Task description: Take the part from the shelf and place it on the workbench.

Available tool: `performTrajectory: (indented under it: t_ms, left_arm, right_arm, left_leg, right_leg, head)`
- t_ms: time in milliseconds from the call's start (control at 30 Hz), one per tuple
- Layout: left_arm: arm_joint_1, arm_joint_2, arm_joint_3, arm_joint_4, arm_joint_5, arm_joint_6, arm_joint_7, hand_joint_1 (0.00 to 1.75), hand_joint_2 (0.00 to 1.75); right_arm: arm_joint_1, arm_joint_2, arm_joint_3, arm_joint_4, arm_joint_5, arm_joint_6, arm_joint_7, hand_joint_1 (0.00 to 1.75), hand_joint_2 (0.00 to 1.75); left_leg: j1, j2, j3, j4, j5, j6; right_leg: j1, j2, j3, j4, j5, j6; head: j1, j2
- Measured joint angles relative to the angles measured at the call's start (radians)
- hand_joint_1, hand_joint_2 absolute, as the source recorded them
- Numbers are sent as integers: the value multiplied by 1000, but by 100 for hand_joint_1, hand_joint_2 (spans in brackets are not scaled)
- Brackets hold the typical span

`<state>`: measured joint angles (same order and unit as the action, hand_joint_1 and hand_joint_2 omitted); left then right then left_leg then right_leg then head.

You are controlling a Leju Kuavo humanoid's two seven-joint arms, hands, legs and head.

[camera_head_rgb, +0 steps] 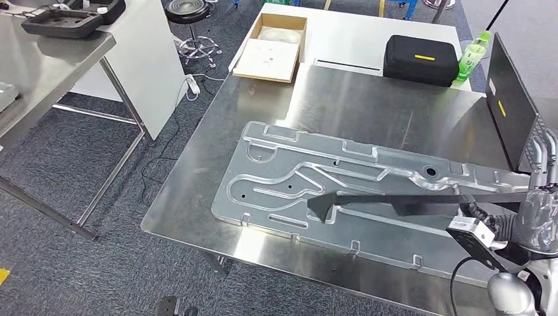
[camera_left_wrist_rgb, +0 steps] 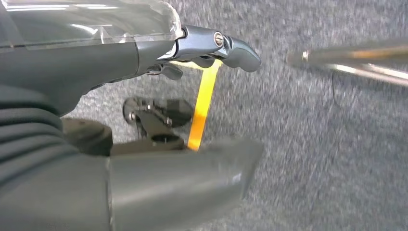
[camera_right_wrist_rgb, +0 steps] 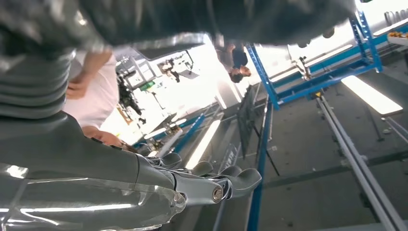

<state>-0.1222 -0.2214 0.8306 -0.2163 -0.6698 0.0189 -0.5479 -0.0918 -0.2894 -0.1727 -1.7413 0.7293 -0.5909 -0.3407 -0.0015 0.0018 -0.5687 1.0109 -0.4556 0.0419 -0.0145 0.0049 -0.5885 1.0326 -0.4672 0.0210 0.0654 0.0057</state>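
I saw part [camera_head_rgb: 342, 191], long flat aluminium panel, lying flat on steel workbench [camera_head_rgb: 395, 108], long axis running roughly left to right, wider end left. My right hand [camera_head_rgb: 543, 171] stood raised at panel's right end, fingers [camera_right_wrist_rgb: 231, 180] loosely curled, holding nothing. Left hand [camera_left_wrist_rgb: 144, 120] hung over grey carpet [camera_left_wrist_rgb: 312, 144], thumb and fingers apart, nothing held.

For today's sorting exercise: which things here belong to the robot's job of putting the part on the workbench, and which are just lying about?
Belongs to the job:
- stamped metal panel
- steel workbench
- right hand

Just lying about:
- open cardboard box
- black zip case
- green bottle
- black stool
- laptop
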Motion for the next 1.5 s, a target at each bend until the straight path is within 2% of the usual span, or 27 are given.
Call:
performTrajectory:
  t_ms: [67, 133, 167, 200, 233, 300, 367, 467, 533, 567, 633, 700, 733, 767, 833, 900, 967, 1033, 1100, 1167, 1200, 1233, 1267, 1300, 1367, 1400, 1500]
  left_arm:
    - [-1, -2, 0, 0, -1, 1, 0, 0, 0]
    - [-2, -2, 0, 0, -1, 1, -2, 0, 0]
    - [-1, -2, 0, 0, -1, 1, -2, 0, 0]
    - [-1, -2, 0, 0, 0, 1, -4, 0, 0]
    - [-1, -3, 0, 0, 0, 1, -5, 0, 0]
    - [-1, -3, 0, 0, 0, 0, -6, 0, 0]
    - [-2, -3, 0, 0, 0, -1, -8, 0, 0]
    - [-4, -3, 0, 0, 0, 0, -9, 0, 0]
    - [-5, -3, 0, 0, -2, 1, -9, 0, 0]
    - [-6, -3, 1, 0, -3, 2, -8, 0, 0]
    - [-6, -3, 1, 0, -3, 4, -6, 0, 0]
    - [-5, -3, 1, 0, -4, 6, -3, 0, 0]
    - [-5, -3, 1, 0, -4, 7, -1, 0, 0]
    - [-5, -3, 1, 0, -3, 8, 0, 0, 0]
    - [-7, -3, 1, 0, -3, 9, 1, 0, 0]
    - [-9, -3, 1, 0, -3, 10, 1, 0, 0]
    - [-9, -3, 1, 0, -3, 10, 2, 0, 0]
    - [-9, -4, 1, 0, -3, 11, 2, 0, 0]
    - [-10, -5, 1, 0, -3, 11, 2, 0, 0]
    - [-10, -5, 2, 0, -3, 13, 4, 0, 0]
    - [-9, -5, 2, 0, -3, 14, 5, 0, 0]
    - [-8, -5, 2, 0, -3, 15, 6, 0, 0]
    - [-7, -5, 2, 0, -3, 16, 7, 0, 0]
    - [-7, -6, 2, 0, -4, 18, 8, 0, 0]
    - [-7, -6, 2, 0, -4, 21, 8, 0, 0]
    - [-8, -7, 2, 0, -5, 22, 8, 0, 0]
    - [-7, -7, 2, 0, -8, 27, 6, 0, 0]
  right_arm:
    - [1, -9, 0, -4, -2, 14, 11, 0, 0]
    - [0, -20, 0, 0, 1, 58, 48, 0, 0]
    - [-2, -28, 0, 7, 1, 89, 73, 0, 0]
    - [-7, -39, 0, 19, -2, 125, 99, 0, 0]
    - [-15, -53, 0, 33, -8, 157, 121, 0, 0]
    - [-35, -83, 0, 61, -21, 202, 147, 0, 0]
    - [-52, -102, 0, 78, -27, 214, 153, 0, 0]
    - [-62, -116, 0, 97, -35, 211, 154, 0, 0]
    - [-67, -118, -2, 105, -40, 196, 152, 0, 0]
    - [-69, -119, -3, 107, -41, 188, 151, 0, 0]
    - [-72, -119, -4, 111, -42, 178, 148, 0, 0]
    - [-72, -118, -4, 115, -39, 170, 144, 0, 0]
    - [-72, -118, -4, 116, -37, 167, 143, 0, 0]
    - [-72, -118, -4, 116, -35, 163, 142, 0, 0]
    - [-72, -118, -4, 117, -31, 160, 140, 0, 0]
    - [-72, -118, -4, 117, -29, 159, 139, 0, 0]
    - [-72, -118, -4, 118, -29, 159, 139, 0, 0]
    - [-73, -118, -4, 118, -29, 159, 139, 0, 0]
    - [-75, -118, -6, 119, -29, 157, 138, 0, 0]
    - [-72, -118, -7, 121, -28, 151, 138, 0, 0]
    - [-67, -117, -7, 122, -28, 146, 138, 0, 0]
    - [-63, -117, -7, 122, -28, 140, 136, 0, 0]
    - [-59, -117, -9, 122, -27, 134, 135, 0, 0]
    - [-57, -116, -10, 121, -27, 128, 134, 0, 0]
    - [-51, -116, -15, 118, -26, 118, 132, 0, 0]
    - [-47, -115, -17, 116, -26, 113, 131, 0, 0]
    - [-32, -112, -26, 106, -24, 103, 126, 0, 0]
  left_leg:
    - [5, 3, 5, -13, 8, 10]
    - [4, 5, 4, -14, 10, 14]
    - [3, 6, 3, -13, 9, 14]
    - [3, 6, 3, -12, 9, 13]
    - [3, 7, 2, -11, 9, 13]
    - [4, 6, 2, -5, 6, 9]
    - [1, 5, -1, 3, 2, 1]
    - [-3, 5, -4, 5, 2, -12]
    - [-2, 4, -13, 28, -17, -22]
    - [-1, 3, -29, 66, -42, -27]
    - [2, 2, -88, 198, -109, -32]
    - [3, 2, -136, 300, -140, -33]
    - [3, 2, -136, 299, -128, -31]
    - [3, 2, -115, 256, -99, -28]
    - [1, 1, -44, 111, -34, -16]
    - [-3, 1, -3, 21, -9, -8]
    - [-5, 1, 0, 8, -8, -4]
    - [-2, 2, 4, -5, 3, 6]
    - [2, 4, 7, -16, 12, 15]
    - [1, 5, 5, -16, 12, 17]
    - [1, 5, 4, -16, 12, 17]
    - [0, 5, 4, -15, 11, 17]
    - [0, 4, 5, -13, 10, 16]
    - [1, 4, 6, -11, 8, 14]
    - [-1, 4, 6, -4, 2, 8]
    - [-3, 3, 5, -1, 1, 4]
    - [-5, 3, 3, 1, -3, -10]
  right_leg:
    - [-2, -1, -27, 63, -43, 10]
    - [-5, -1, -86, 189, -107, 19]
    - [-6, -2, -112, 244, -126, 23]
    - [-8, -2, -124, 266, -125, 25]
    - [-10, -3, -116, 250, -105, 27]
    - [-14, -6, -52, 121, -36, 28]
    - [-11, -7, 1, 12, 1, 20]
    - [-7, -4, 6, -7, 5, 2]
    - [-11, -5, 7, -12, 9, -11]
    - [-13, -5, 7, -14, 11, -17]
    - [-11, -6, 5, -14, 11, -24]
    - [-9, -6, 3, -12, 11, -26]
    - [-7, -5, 2, -10, 11, -26]
    - [-6, -4, 3, -10, 11, -26]
    - [-2, -3, 4, -8, 10, -24]
    - [1, -2, 3, -7, 10, -16]
    - [0, -3, 2, -11, 13, -3]
    - [-3, -4, -1, 1, 2, 7]
    - [-6, -4, -35, 79, -48, 15]
    - [-8, -4, -96, 206, -110, 22]
    - [-9, -4, -117, 249, -121, 25]
    - [-9, -4, -123, 259, -113, 26]
    - [-9, -5, -108, 227, -85, 26]
    - [-10, -5, -75, 161, -47, 26]
    - [-7, -7, -12, 31, 3, 18]
    - [-4, -7, 3, -3, 11, 13]
    - [-2, -5, 4, -13, 12, -4]
  head:
    - [1, 0]
    - [1, 0]
    - [1, 0]
    - [1, 0]
    - [1, 0]
    - [1, 0]
    - [0, 0]
    - [0, 0]
    - [-1, 0]
    - [-1, 0]
    - [-2, 0]
    - [-2, 0]
    - [-2, 0]
    - [-2, 0]
    - [-2, 0]
    - [-1, 0]
    - [-1, 0]
    - [-1, 0]
    - [0, 0]
    - [0, 0]
    - [0, 0]
    - [0, 0]
    - [0, 0]
    - [0, 0]
    - [0, 0]
    - [-1, 0]
    - [-1, 0]
